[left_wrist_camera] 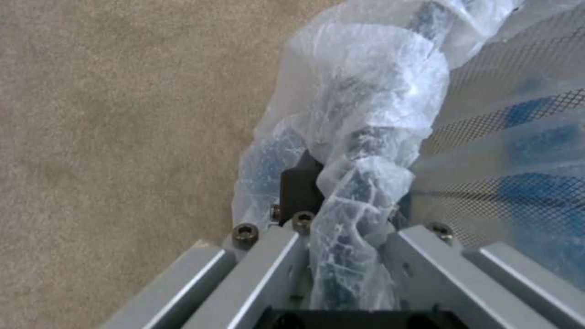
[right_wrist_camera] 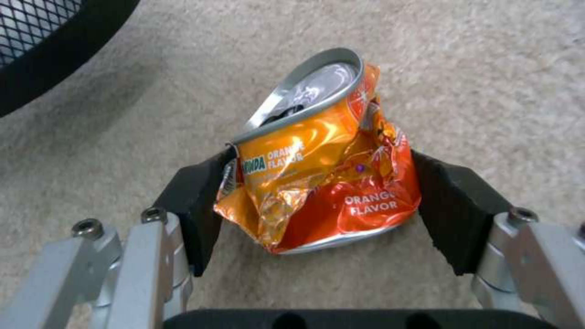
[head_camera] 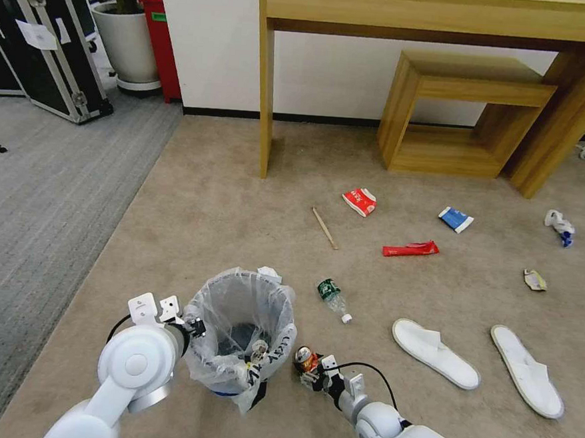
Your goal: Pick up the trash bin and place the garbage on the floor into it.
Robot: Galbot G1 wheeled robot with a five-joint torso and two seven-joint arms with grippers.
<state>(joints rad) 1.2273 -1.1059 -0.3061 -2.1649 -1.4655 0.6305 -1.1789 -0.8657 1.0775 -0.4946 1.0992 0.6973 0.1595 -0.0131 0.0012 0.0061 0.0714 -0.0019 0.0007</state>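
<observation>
The left gripper [head_camera: 195,325] clamps the rim of the small round black trash bin [head_camera: 241,332] lined with crinkly white plastic. Right of the bin, the right gripper [right_wrist_camera: 317,201] pinches a crushed orange drink can [right_wrist_camera: 323,183] over beige carpet [head_camera: 206,213]. Beyond the bin, a green-labelled plastic bottle [head_camera: 332,298] and other litter await; open carpet surrounds it.

The trash bin [head_camera: 241,332] stands on the floor [head_camera: 227,201], a crushed can [head_camera: 305,358] just to its right and a bottle [head_camera: 333,298] beyond that. Farther off lie a wooden stick [head_camera: 324,227], carton [head_camera: 360,201], wrapper [head_camera: 410,248] and packet [head_camera: 456,219]. Two slippers [head_camera: 435,353] lie right of the can.
</observation>
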